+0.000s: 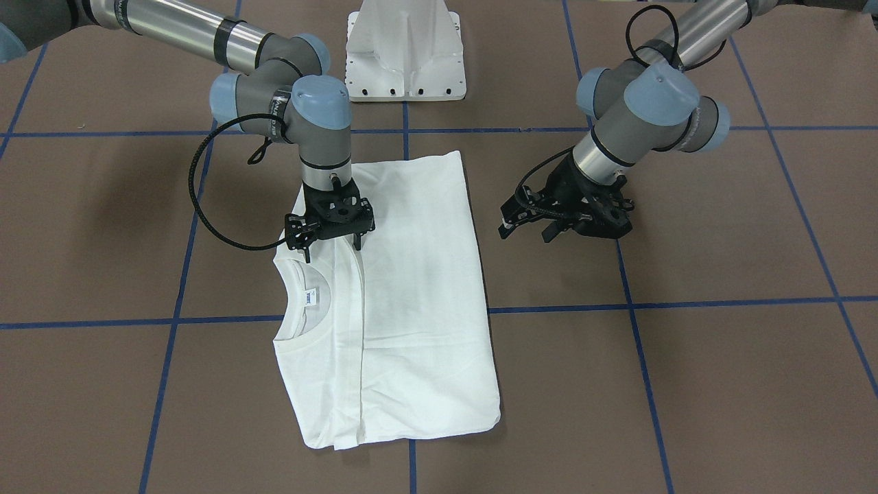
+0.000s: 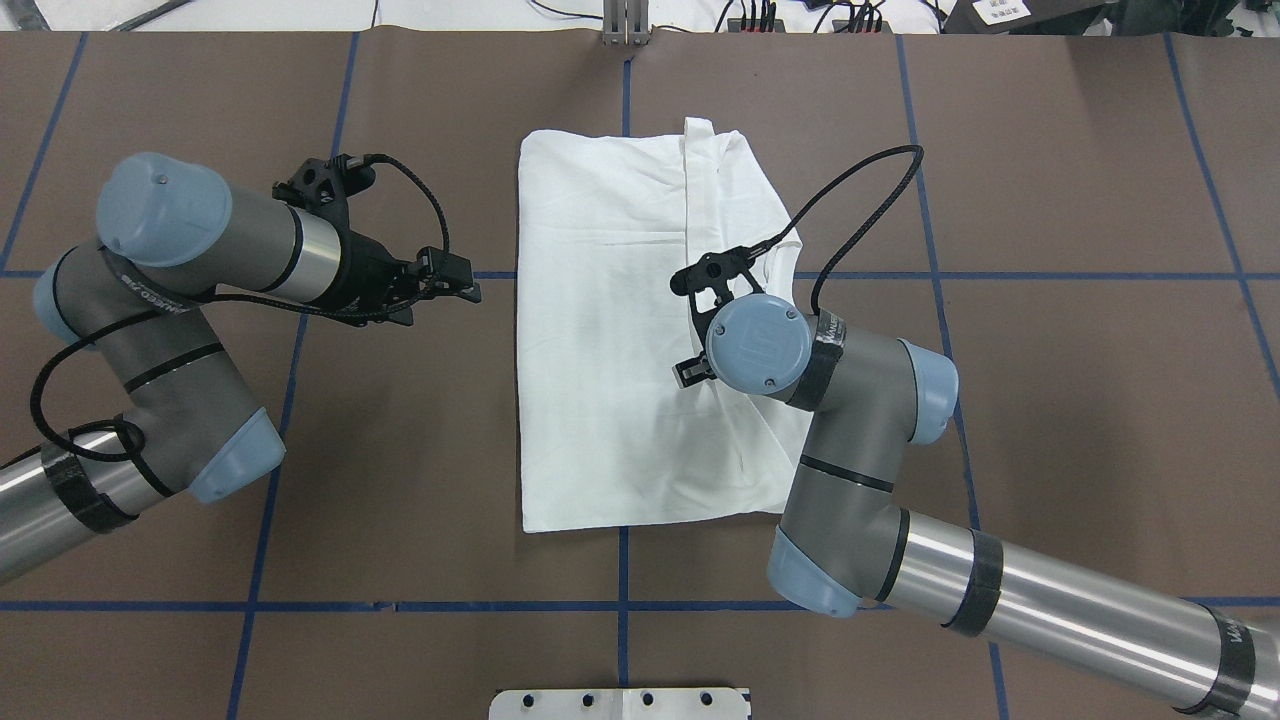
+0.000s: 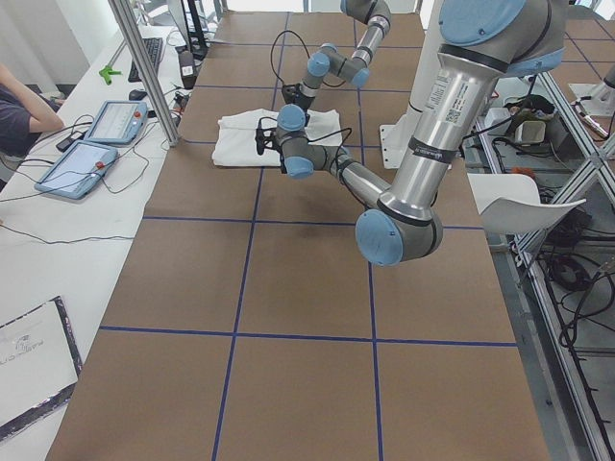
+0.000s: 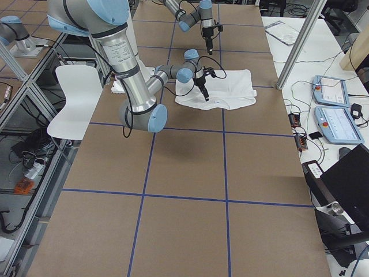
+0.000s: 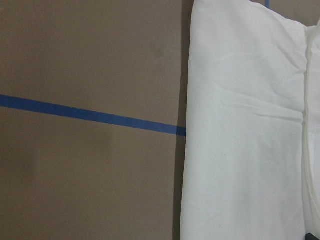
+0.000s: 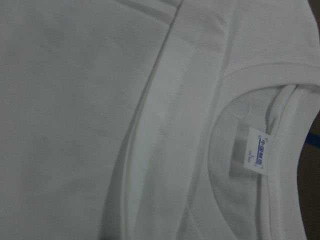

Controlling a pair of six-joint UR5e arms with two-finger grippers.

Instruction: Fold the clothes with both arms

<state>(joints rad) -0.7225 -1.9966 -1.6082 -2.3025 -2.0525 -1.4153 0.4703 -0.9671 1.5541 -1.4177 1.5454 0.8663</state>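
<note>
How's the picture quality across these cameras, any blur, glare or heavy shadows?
Right wrist view: dim and soft, the T-shirt looks grey, blue print on the neck label unreadable. Left wrist view: fairly sharp, thin shadow along the shirt's edge. Front-facing view: even light, soft arm shadows on the table, glare streaks along the right arm. Side views: shirt small.

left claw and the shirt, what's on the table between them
Bare table with one blue tape line separates left claw from shirt, seen in the overhead view.
</note>
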